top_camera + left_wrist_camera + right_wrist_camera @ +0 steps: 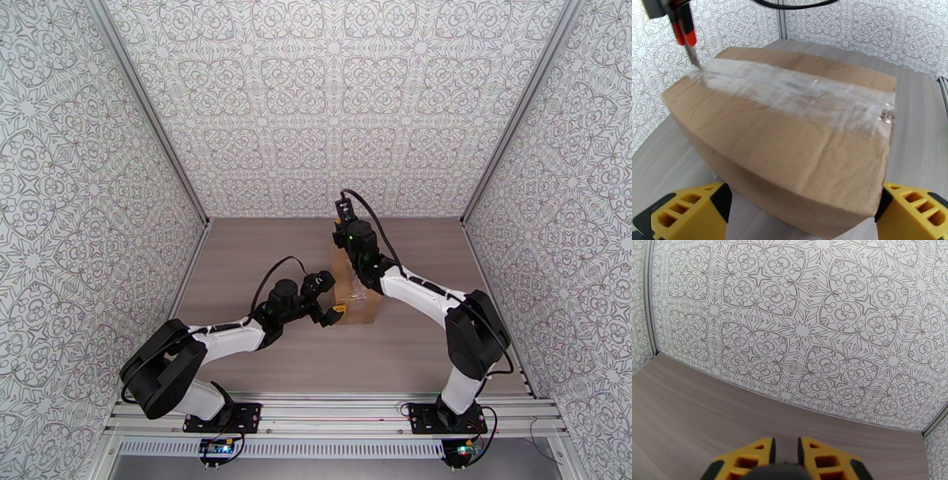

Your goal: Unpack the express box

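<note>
From the overhead view I have the express box mid-table, centre of frame, partly under the right arm. My left gripper is released and spread wide. Its yellow fingers sit in the bottom corners of the wrist view, either side of the box's near end. The right gripper is clenched on the red-and-black utility knife at upper left, with the blade tip touching the clear tape at the box's far end.
</note>
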